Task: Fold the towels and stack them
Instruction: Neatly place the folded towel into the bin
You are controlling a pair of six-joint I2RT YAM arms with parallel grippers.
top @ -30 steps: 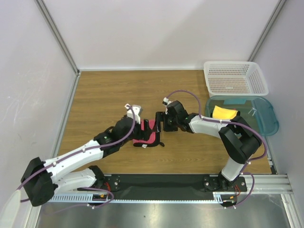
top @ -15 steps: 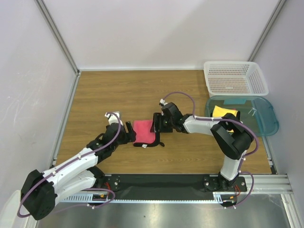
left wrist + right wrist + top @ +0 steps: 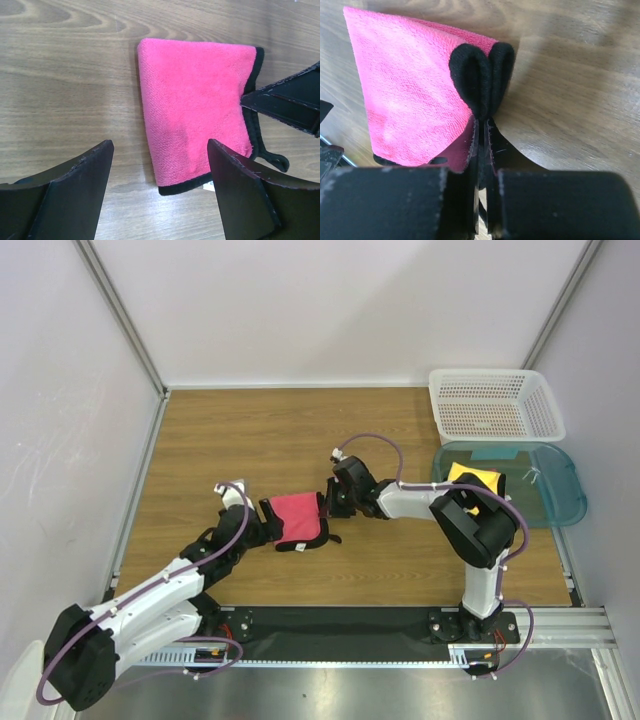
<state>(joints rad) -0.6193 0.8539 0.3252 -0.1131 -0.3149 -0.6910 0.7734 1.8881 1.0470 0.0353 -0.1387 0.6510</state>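
The folded pink towel (image 3: 297, 519) lies mid-table (image 3: 250, 430) between the two arms. The right gripper (image 3: 481, 131), spread a second ago, has now clamped onto its doubled black edge. The left gripper (image 3: 160, 147) has drawn back to the towel's left and hangs released, holding nothing. We judge this fold complete and the towel ready to be carried to the stack; a yellow towel (image 3: 472, 478) waits in the teal tub (image 3: 548, 488).

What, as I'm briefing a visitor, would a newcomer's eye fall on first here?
The folded pink towel at mid-table, its black edge pinched in the shut right hand. The left hand stands open just left of it. At far right, a yellow towel lies in the teal tub.
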